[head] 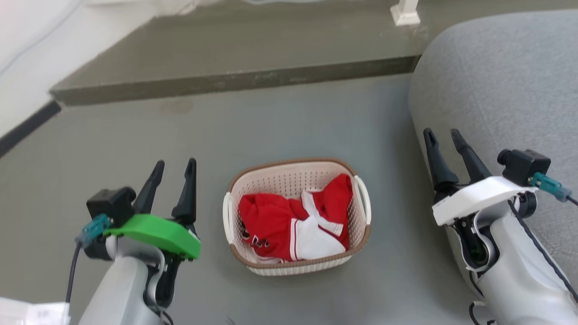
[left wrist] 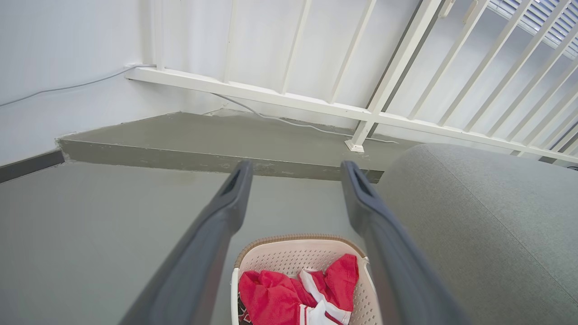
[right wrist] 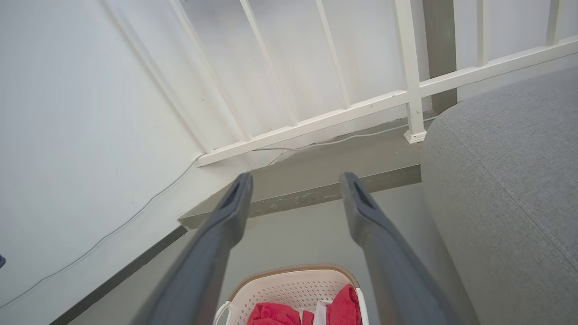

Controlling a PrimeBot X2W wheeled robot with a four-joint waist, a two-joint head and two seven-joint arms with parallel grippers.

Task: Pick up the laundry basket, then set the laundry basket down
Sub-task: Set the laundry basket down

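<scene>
The laundry basket (head: 280,180) stands on the grey floor between my two arms, cream-white and perforated, with a brown woven-look rim and a white handle on each side. Red and white clothing (head: 293,221) lies inside it. My left gripper (head: 175,164) hangs open to the basket's left, apart from it. On the basket's right my right gripper (head: 442,134) is open too, beside the sofa. The basket (left wrist: 293,255) shows low between the left fingers (left wrist: 235,189), and the basket (right wrist: 293,286) also sits low between the right fingers (right wrist: 237,198).
A grey upholstered sofa (head: 501,85) fills the right side, close to my right arm. A raised concrete step (head: 235,58) runs across behind the basket, with a white railing (left wrist: 397,67) and a cable along it. A white wall with a dark baseboard (head: 27,126) is at left.
</scene>
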